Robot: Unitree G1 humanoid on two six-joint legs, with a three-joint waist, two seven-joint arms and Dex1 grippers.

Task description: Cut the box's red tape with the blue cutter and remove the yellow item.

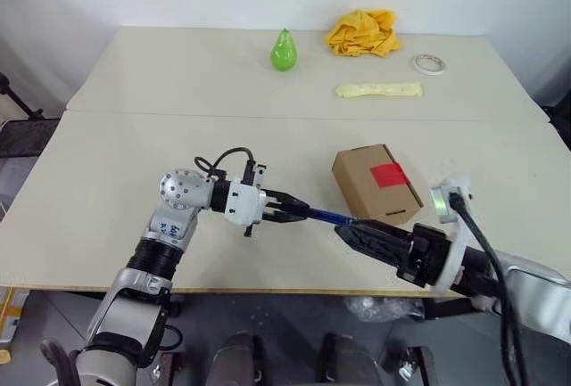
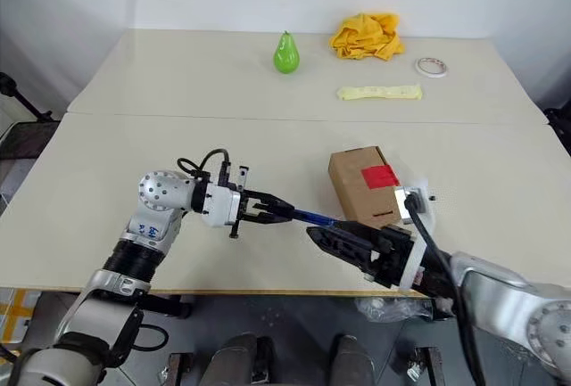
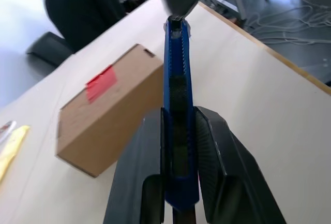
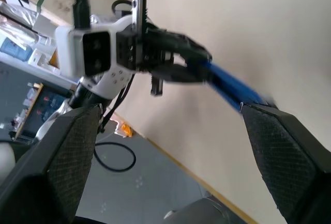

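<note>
Left gripper (image 1: 287, 209), fingers clamped on the near end of the blue cutter (image 1: 328, 216), which is held roughly level above the tabletop (image 1: 107, 190) and points toward the right gripper (image 1: 355, 231). Right gripper, fingers spread wide apart; in the right wrist view the far tip of the cutter touches or lies just beside one of its fingers (image 4: 282, 151), with nothing clamped between them. The box (image 1: 376, 183) rests on the tabletop just beyond the right gripper and beside the cutter's far tip, the red tape (image 1: 389, 175) on its upper face. Well beyond both grippers lie a green pear (image 1: 284, 51), a yellow-orange cloth heap (image 1: 362, 32), a pale yellow strip (image 1: 378, 90) and a tape roll (image 1: 428, 64).
</note>
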